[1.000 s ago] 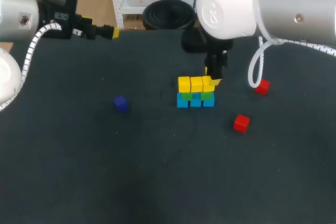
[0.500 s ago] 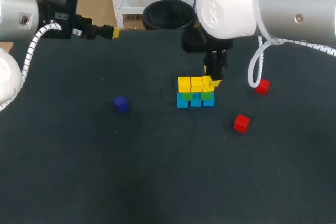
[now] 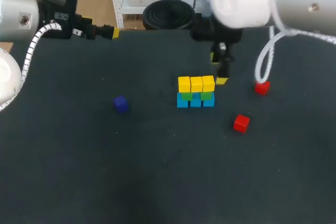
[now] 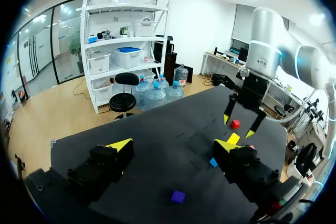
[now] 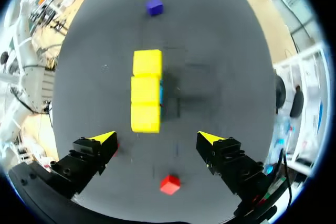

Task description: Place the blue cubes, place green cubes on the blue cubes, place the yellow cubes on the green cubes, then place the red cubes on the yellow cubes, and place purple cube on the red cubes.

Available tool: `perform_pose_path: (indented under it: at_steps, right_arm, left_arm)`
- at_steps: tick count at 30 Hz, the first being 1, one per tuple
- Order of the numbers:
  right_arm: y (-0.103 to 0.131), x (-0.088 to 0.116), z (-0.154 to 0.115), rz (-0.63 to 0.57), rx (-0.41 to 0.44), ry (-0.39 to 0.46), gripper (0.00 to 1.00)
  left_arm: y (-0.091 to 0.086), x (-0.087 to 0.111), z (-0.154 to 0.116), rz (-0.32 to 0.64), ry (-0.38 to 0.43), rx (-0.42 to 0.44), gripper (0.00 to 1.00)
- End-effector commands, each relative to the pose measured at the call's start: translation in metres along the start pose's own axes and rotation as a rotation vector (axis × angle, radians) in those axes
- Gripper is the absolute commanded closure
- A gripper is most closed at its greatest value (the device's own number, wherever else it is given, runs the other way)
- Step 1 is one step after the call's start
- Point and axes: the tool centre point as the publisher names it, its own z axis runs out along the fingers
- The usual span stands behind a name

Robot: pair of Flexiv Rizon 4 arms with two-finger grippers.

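The little wall (image 3: 196, 93) on the tabletop (image 3: 131, 171) has three blue cubes (image 3: 195, 102) at the bottom, green cubes (image 3: 206, 96) on them, and three yellow cubes (image 3: 196, 83) on top. So the yellow row looks done, and I think the red cubes come next.

The right jaws are spread wide and hold nothing. They hang just beside the wall, at its right-arm end. The left jaws are spread wide and hold nothing too, and they are far from the wall, on its left-arm side.

Two red cubes show. The back red cube (image 3: 262, 87) lies past the right-arm end of the wall. The front red cube (image 3: 241, 123) lies off the same end, but a bit to the front of the wall. The purple cube (image 3: 121, 103) lies alone, well apart from the wall on the other side.

To do this step well, the right jaws should go right over one red cube, come straight down, and pinch two flat sides in the middle. Lift it high before going back to the wall, so nothing bumps the yellow row. Line the red cube up with one yellow cube, set it down flat, then let go softly and rise straight up. A bump from the side could push the small cubes off
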Motion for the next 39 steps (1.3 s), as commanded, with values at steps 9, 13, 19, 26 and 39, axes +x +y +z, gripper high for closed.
perform_pose_path:
  at_steps: [9, 13, 19, 26, 39]
  right_arm:
    - [0.004, 0.076, 0.005, 0.341, 0.051, -0.123, 0.00]
    - [0.000, 0.096, 0.024, 0.420, 0.056, -0.115, 0.00]
    - [-0.005, 0.119, 0.031, 0.514, 0.071, -0.115, 0.00]
    - [-0.010, 0.131, 0.040, 0.535, 0.065, -0.094, 0.00]
    - [-0.024, 0.131, 0.061, 0.498, 0.036, -0.064, 0.00]
  left_arm:
    - [0.002, 0.001, 0.001, 0.002, -0.005, 0.006, 0.00]
    - [0.002, 0.001, 0.001, 0.002, -0.005, 0.006, 0.00]
    - [0.002, 0.001, 0.001, 0.002, -0.005, 0.006, 0.00]
    - [0.002, 0.001, 0.001, 0.002, -0.005, 0.006, 0.00]
    - [0.002, 0.001, 0.001, 0.002, -0.005, 0.006, 0.00]
